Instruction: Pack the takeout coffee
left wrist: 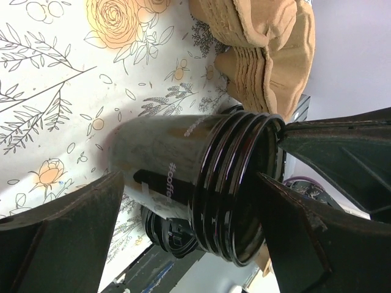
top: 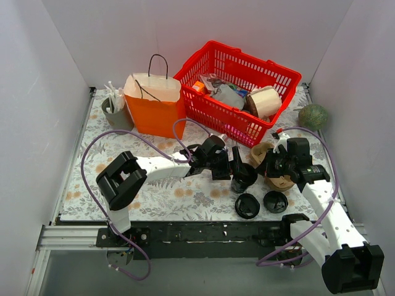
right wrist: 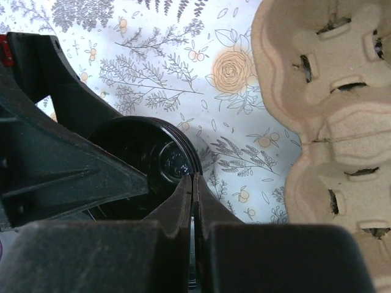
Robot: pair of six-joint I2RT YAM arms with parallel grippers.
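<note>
Takeout coffee (left wrist: 177, 165) near left end effector (left wrist: 189, 180)

Top cam high behind near edge, looking down on whole tabletop (top: 185, 196), L wrist cam v. close, low, side-on, R wrist cam close, facing down, all share pulp carrier (right wrist: 330, 91) nr right edge.

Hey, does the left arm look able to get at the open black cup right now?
Probably yes. The left gripper is open, one finger either side of the black cup, nothing between. The right gripper sits shut at the cup's rim and might crowd the grasp.
</note>
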